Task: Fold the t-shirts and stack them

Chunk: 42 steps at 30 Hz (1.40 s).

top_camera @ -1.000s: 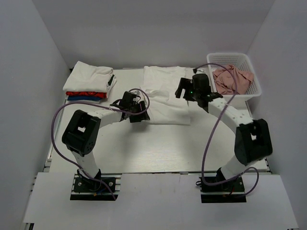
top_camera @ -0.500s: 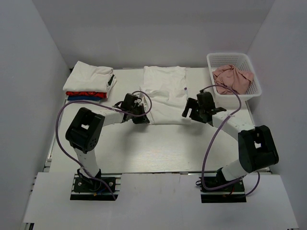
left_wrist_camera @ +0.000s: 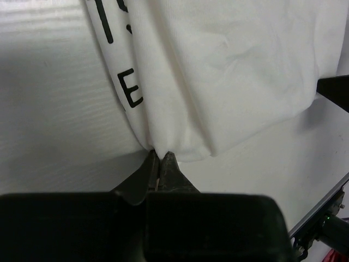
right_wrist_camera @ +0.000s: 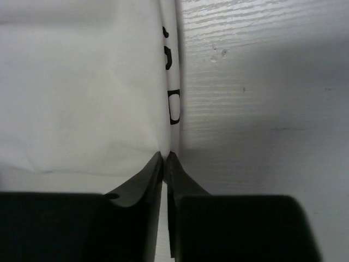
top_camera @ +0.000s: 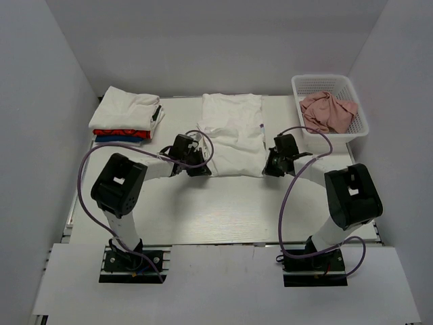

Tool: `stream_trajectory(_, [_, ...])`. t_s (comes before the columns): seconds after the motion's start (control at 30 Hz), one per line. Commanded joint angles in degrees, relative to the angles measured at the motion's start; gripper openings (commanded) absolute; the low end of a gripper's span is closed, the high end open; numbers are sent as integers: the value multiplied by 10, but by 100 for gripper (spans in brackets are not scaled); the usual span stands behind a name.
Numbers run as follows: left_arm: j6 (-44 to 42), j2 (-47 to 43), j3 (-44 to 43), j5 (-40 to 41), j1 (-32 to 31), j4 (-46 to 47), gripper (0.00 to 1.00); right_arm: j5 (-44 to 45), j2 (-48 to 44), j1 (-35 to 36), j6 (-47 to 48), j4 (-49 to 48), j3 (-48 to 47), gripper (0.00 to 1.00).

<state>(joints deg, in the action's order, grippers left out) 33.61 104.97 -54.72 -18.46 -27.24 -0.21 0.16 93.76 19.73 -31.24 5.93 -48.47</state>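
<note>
A white t-shirt [top_camera: 233, 135] with dark lettering lies partly folded on the table's middle back. My left gripper [top_camera: 201, 169] is shut on its near left corner; in the left wrist view the jaws [left_wrist_camera: 160, 158] pinch the cloth edge [left_wrist_camera: 180, 147]. At the near right corner my right gripper [top_camera: 268, 169] is also shut, and the right wrist view shows its tips [right_wrist_camera: 164, 158] closed on the hem [right_wrist_camera: 166, 131]. At the back left stands a stack of folded t-shirts [top_camera: 125, 115]: white on top, red and blue beneath.
A white basket [top_camera: 352, 128] at the back right holds a crumpled pink garment [top_camera: 326, 112]. White walls close in the table on three sides. Purple cables loop off both arms.
The right arm came down from over the shirt to its near right corner and shut there. The left gripper closed on the near left corner. The shirt's right side stayed folded in.
</note>
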Motion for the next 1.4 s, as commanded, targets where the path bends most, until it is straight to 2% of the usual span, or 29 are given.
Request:
stream_trajectory(0.0, [6, -49, 30, -26, -9, 12, 0, -25, -28, -1, -7, -23, 30, 5])
stream_trajectory(0.03, [6, -56, 30, -35, -14, 12, 0, -26, -46, 1, -5, -29, 36, 0])
stream_trajectory(0.2, [1, -105, 63, -8, -61, -39, 0, -44, -125, 4, 7, -3, 88, 0])
stream_trajectory(0.43, [20, -249, 120, 40, -120, -95, 0, -44, -309, 15, 22, 121, 151, 0])
stream_trajectory(0.47, [26, -267, 127, 57, -127, -115, 0, -47, -351, 18, 27, 129, 152, 0])
stream_trajectory(0.63, [26, -380, 132, 51, -158, -135, 0, -86, -448, 31, 29, 183, 128, 0])
stream_trajectory(0.73, [32, -412, 119, 57, -170, -140, 0, -83, -468, 32, 34, 197, 92, 0])
stream_trajectory(0.83, [25, -424, 90, 84, -170, -146, 0, -62, -460, 30, 30, 185, 44, 0])
stream_trajectory(1.0, [15, -411, 21, 187, -164, -161, 0, -54, -393, 28, 8, 166, -42, 0])
stream_trajectory(1.13, [25, -364, -52, 309, -150, -210, 0, -36, -302, 26, -7, 160, -112, 0])
stream_trajectory(1.23, [25, -312, -94, 366, -135, -225, 0, -12, -219, 22, -15, 166, -183, 0])
stream_trajectory(1.37, [13, -235, -171, 377, -97, -225, 0, 16, -141, 15, -19, 170, -268, 0])
